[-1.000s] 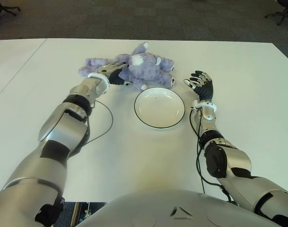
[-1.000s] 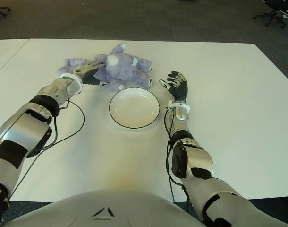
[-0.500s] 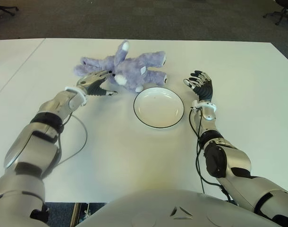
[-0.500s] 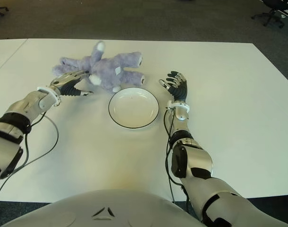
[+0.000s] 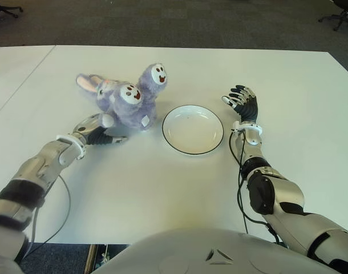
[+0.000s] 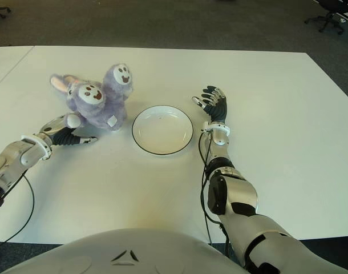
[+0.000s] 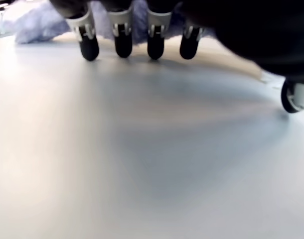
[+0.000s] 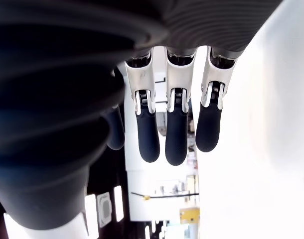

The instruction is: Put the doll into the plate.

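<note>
The doll [image 5: 128,103], a purple plush rabbit with white pads on the soles of its feet, sits on the white table [image 5: 162,188] just left of the plate [image 5: 193,129]. That plate is white with a dark rim and holds nothing. My left hand [image 5: 98,132] is low on the table at the doll's near-left side, fingers stretched out and holding nothing. In the left wrist view its fingertips [image 7: 123,47] touch the tabletop, with purple fur [image 7: 37,27] beyond them. My right hand [image 5: 242,103] shows to the right of the plate, fingers [image 8: 176,144] spread and nothing in them.
A black cable [image 5: 63,200] loops beside my left forearm. Dark carpet lies past the table's far edge, with an office chair [image 5: 336,14] at the far right. A seam to a second table [image 5: 14,74] runs along the left.
My left hand has drawn back toward me and to the left. The doll has tumbled over, soles now up, left of the plate. The right arm has not moved.
</note>
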